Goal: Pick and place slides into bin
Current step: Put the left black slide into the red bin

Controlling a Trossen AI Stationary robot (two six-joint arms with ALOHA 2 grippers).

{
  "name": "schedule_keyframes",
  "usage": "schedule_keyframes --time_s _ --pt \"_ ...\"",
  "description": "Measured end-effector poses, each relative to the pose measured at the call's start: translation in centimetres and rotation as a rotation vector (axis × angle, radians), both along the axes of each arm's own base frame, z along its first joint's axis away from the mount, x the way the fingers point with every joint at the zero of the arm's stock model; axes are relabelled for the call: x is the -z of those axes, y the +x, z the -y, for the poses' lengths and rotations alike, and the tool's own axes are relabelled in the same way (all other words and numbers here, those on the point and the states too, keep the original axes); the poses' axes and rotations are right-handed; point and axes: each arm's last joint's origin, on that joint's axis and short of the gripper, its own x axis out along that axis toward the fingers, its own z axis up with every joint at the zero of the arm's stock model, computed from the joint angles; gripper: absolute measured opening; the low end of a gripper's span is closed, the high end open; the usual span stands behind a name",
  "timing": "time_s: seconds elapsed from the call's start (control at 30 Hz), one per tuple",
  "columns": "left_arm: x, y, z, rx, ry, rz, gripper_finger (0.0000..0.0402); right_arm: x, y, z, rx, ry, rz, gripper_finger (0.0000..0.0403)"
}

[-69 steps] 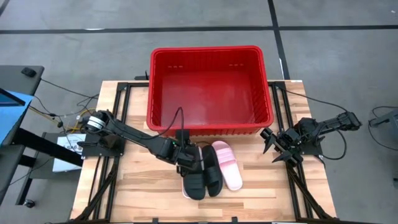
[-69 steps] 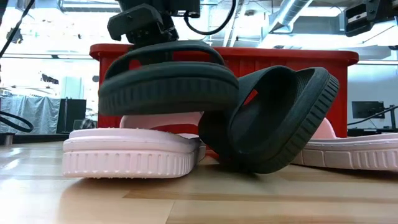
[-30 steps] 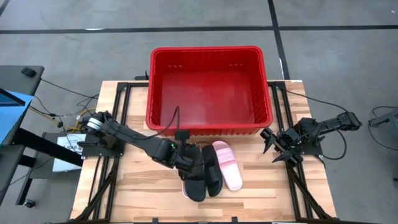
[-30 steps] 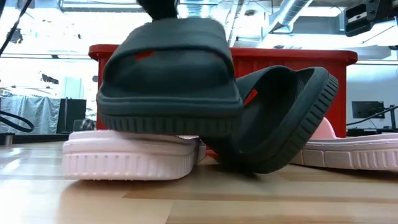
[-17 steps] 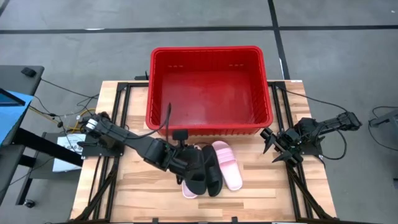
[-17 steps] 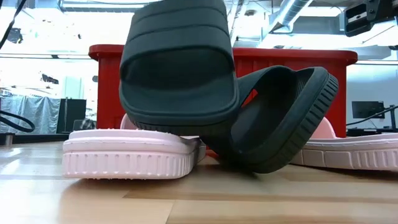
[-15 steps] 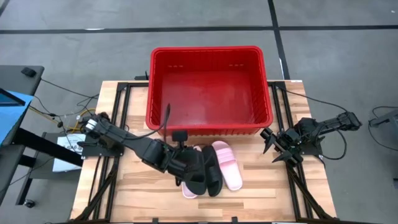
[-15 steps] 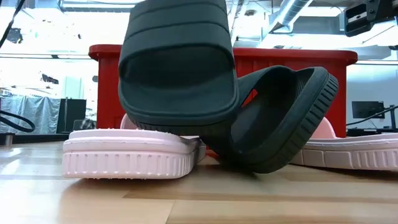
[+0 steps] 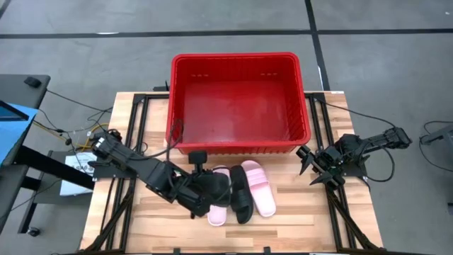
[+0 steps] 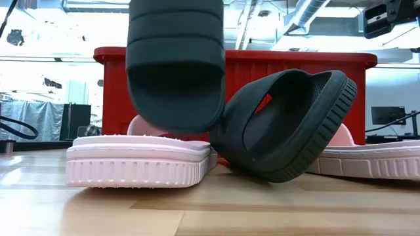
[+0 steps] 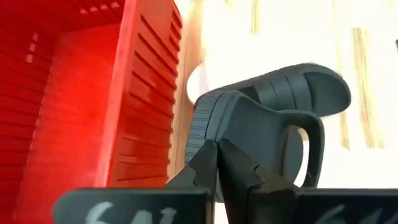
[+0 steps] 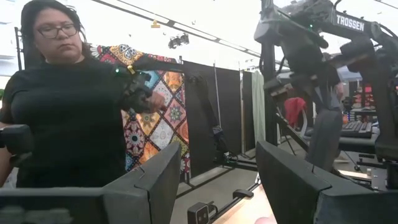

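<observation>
On the far half of the pale wooden slatted counter (image 9: 141,227) sits the large rectangular red plastic bin (image 9: 237,65), its thick rim and sloped ribbed walls open to the camera above; nothing lies inside it. In the low view its red wall (image 10: 295,62) stands behind the footwear.

In front of the bin's near wall the four slides are gathered close together. One light pink rubber slide (image 9: 259,185) lies flat on the counter at the right of the group, and a black rubber slide (image 9: 241,202) lies just beside it; the low view shows this one (image 10: 289,124) tipped up on its edge, leaning. A second light pink slide (image 9: 218,211) lies at the left of the group, flat on the wood (image 10: 138,160), partly covered from above.

The second black slide (image 9: 211,190) is raised off the counter over that pink one; in the low view it hangs clear above the pink sole (image 10: 176,62), toe end down.

The left arm's fingers (image 11: 217,163) are pinched tight together on the edge of this raised black slide (image 11: 261,124), with the bin's ribbed wall (image 11: 146,118) close alongside.

The right arm's fingers (image 9: 306,164) rest apart, holding nothing, at the counter's right edge, well away from the slides. Its wrist view looks into the room, where a person in a black top (image 12: 68,118) stands.
</observation>
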Motion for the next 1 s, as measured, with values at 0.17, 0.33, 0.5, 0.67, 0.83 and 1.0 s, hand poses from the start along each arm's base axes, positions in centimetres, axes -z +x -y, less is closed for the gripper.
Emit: schedule_keyframes --time_s 0.17,0.33,0.5,0.67,0.83,1.0 --pt "-1.2 -0.4 -0.1 -0.025 0.001 0.037 0.0000 0.0 0.0 0.0 0.000 0.000 0.000 0.0201" --pt "-2.2 -0.9 -0.1 -0.027 0.005 0.055 0.0000 0.0 0.0 0.0 0.000 0.000 0.000 0.0201" --pt "-3.1 -1.3 -0.5 -0.038 0.023 0.065 0.0000 0.0 0.0 0.0 0.000 0.000 0.000 0.0201" --pt "-4.4 -1.9 -0.9 -0.052 0.041 0.090 0.0000 0.0 0.0 0.0 0.000 0.000 0.000 0.0201" --pt "-6.0 -2.8 -1.5 -0.060 0.046 0.107 0.0000 0.0 0.0 0.0 0.000 0.000 0.000 0.0201" --pt "-7.6 -3.8 -2.1 -0.066 0.045 0.129 0.0000 0.0 0.0 0.0 0.000 0.000 0.000 0.0201"
